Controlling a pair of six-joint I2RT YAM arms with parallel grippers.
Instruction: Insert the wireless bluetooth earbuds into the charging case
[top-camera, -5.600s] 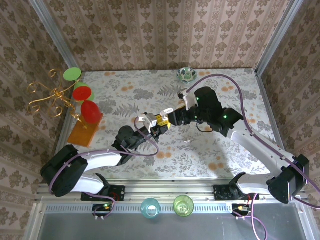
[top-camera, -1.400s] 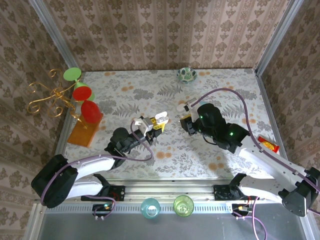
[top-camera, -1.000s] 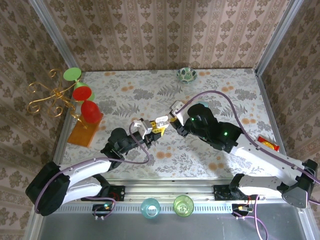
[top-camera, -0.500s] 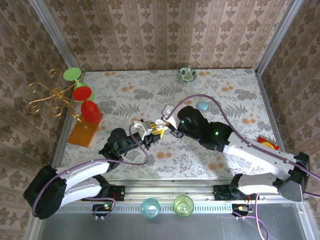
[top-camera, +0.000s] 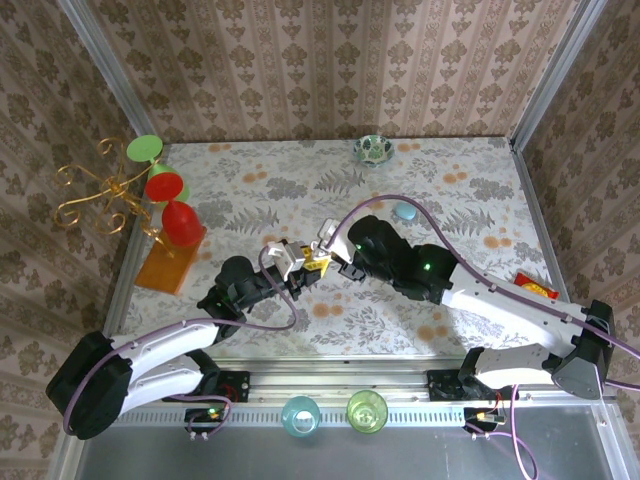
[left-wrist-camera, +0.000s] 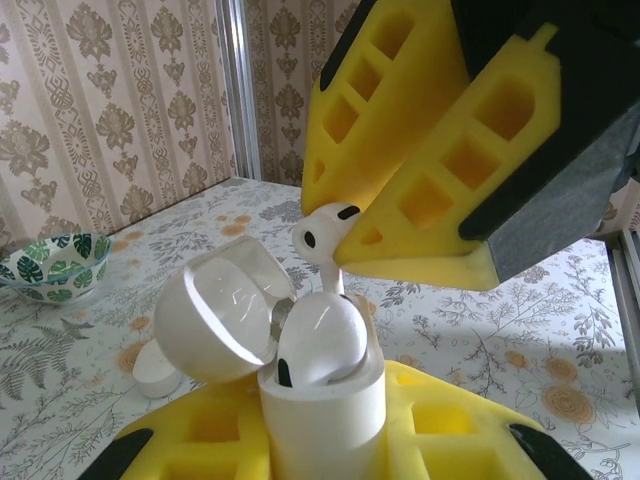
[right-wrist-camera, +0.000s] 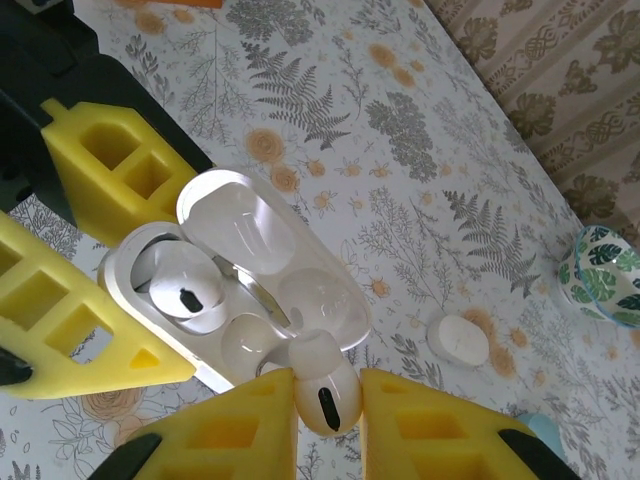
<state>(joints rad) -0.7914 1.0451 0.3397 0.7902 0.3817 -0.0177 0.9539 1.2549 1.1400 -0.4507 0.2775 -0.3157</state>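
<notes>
My left gripper (left-wrist-camera: 322, 440) is shut on an upright white charging case (left-wrist-camera: 320, 425), its lid (left-wrist-camera: 225, 315) swung open to the left. One white earbud (left-wrist-camera: 320, 340) sits in the case. My right gripper (right-wrist-camera: 328, 400) is shut on a second white earbud (right-wrist-camera: 325, 395), stem end toward the case's empty socket (right-wrist-camera: 248, 340). That earbud (left-wrist-camera: 322, 228) hangs just above the case, touching or nearly touching its rim. From the top camera, the two grippers meet at mid-table, left (top-camera: 303, 264) and right (top-camera: 330, 250).
A closed white case (right-wrist-camera: 458, 340) lies on the table behind. A pale-blue case (top-camera: 405, 211) and a leaf-pattern bowl (top-camera: 372, 149) sit farther back. A gold stand with red and green glasses (top-camera: 165, 200) stands at the left; a red packet (top-camera: 535, 288) lies at the right.
My right arm has swung left from mid-right of the table, carrying the earbud to the open case. The left gripper has held the case almost still.
</notes>
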